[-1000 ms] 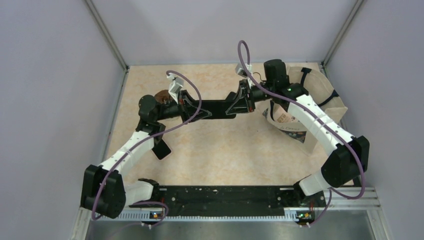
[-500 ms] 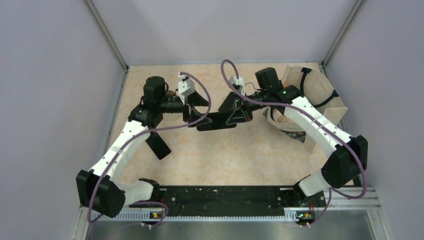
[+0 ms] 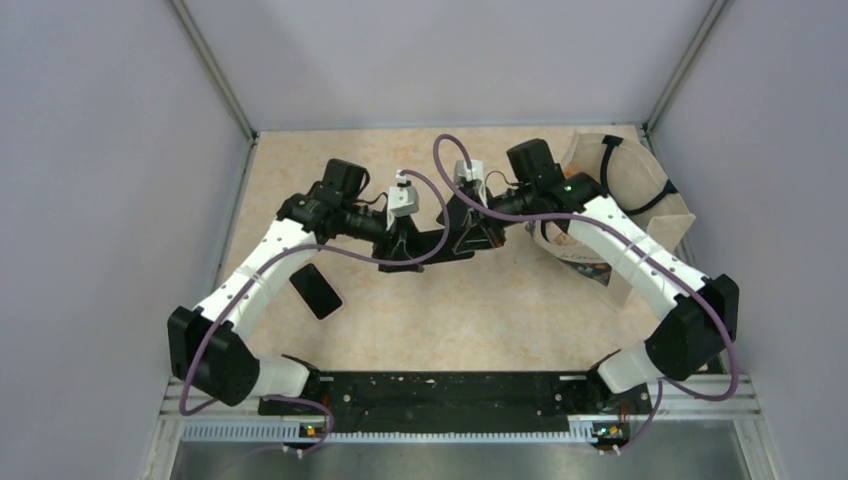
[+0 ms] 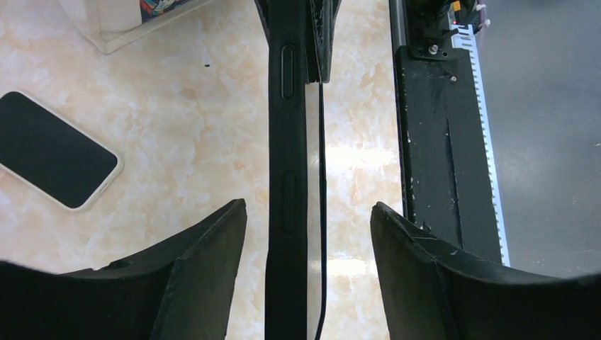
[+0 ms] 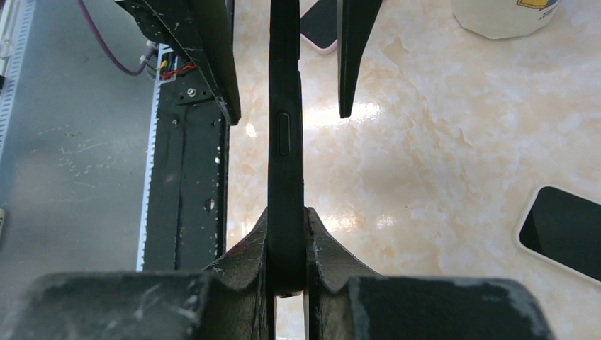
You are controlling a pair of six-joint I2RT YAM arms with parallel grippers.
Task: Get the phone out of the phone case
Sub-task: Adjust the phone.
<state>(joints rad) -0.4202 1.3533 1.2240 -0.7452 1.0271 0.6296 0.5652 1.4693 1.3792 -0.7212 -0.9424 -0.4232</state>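
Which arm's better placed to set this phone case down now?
Right. The right gripper is clamped on the phone case; the left gripper only straddles it, fingers open and clear of it.

"What's that in the far right corner?"

"A tan bag with black straps (image 3: 640,190), standing on the beige marbled bench (image 3: 480,310). Its left side is white and printed."

"And along the near edge?"

"A long black metal rail (image 3: 440,390), scuffed with pale specks, and grey sheet metal (image 3: 450,458) beyond it."
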